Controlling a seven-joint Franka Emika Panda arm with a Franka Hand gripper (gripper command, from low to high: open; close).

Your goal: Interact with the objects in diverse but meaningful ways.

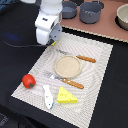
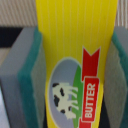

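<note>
The yellow rectangular block (image 2: 75, 45) with its red "BUTTER" label fills the wrist view, clamped between my gripper's (image 2: 75, 65) green-padded fingers (image 2: 31, 75). In the exterior view my gripper (image 1: 52, 42) hangs over the far left corner of the striped placemat (image 1: 100, 65), with a sliver of yellow showing under it. A red tomato (image 1: 28, 80) sits at the mat's left edge. The white fish (image 1: 48, 96) and the yellow holed cheese wedge (image 1: 66, 95) lie along the mat's near edge. A grey two-handled pot (image 1: 91, 11) stands on the tan surface behind.
A round tan plate (image 1: 67, 66) lies mid-mat, with an orange-handled knife (image 1: 73, 83) in front of it and an orange-handled utensil (image 1: 82, 58) behind it. A second grey pot (image 1: 67, 9) and a bowl (image 1: 122, 17) stand at the back.
</note>
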